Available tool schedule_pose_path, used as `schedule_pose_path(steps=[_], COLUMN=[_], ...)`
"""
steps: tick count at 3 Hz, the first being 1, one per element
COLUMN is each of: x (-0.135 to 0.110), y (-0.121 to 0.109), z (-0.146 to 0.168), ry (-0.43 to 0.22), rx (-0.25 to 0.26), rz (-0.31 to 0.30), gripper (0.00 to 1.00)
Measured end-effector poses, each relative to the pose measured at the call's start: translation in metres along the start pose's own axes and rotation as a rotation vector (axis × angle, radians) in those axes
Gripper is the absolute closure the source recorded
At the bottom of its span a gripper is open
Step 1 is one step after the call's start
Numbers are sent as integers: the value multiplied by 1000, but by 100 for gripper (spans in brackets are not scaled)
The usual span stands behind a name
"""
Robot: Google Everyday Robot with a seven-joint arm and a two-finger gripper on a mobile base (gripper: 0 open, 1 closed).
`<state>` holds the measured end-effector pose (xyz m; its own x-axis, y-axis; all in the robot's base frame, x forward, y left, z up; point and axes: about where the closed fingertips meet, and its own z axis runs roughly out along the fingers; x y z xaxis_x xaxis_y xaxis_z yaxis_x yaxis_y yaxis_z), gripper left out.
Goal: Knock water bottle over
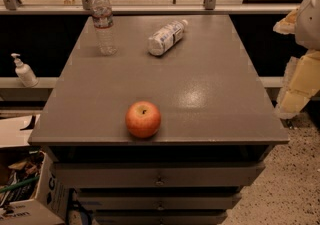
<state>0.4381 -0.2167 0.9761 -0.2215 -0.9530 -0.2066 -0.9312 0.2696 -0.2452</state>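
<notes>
The grey cabinet top (210, 94) carries everything, and nothing of the task looks done: the knock is yet to come. The gripper (298, 86) hangs off the cabinet's right edge, at three o'clock. It is open, and nothing shows in its grasp. The water bottle (104, 21) stands upright at the top's eleven o'clock corner, well apart from the gripper, toward its ten o'clock. An opaque white bottle (166, 38) lies toppled nearby, and an apple (143, 119) sits at six o'clock.
</notes>
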Motion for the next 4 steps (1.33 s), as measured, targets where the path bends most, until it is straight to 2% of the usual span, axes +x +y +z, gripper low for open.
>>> schedule_pose_path(steps=[1,2,4], x=[0,-6,-38], y=[0,-2,-27], z=[0,5,50], ry=[0,-36,-197], rx=[0,-2,-43], rz=[0,3,53], gripper=[0,0,0])
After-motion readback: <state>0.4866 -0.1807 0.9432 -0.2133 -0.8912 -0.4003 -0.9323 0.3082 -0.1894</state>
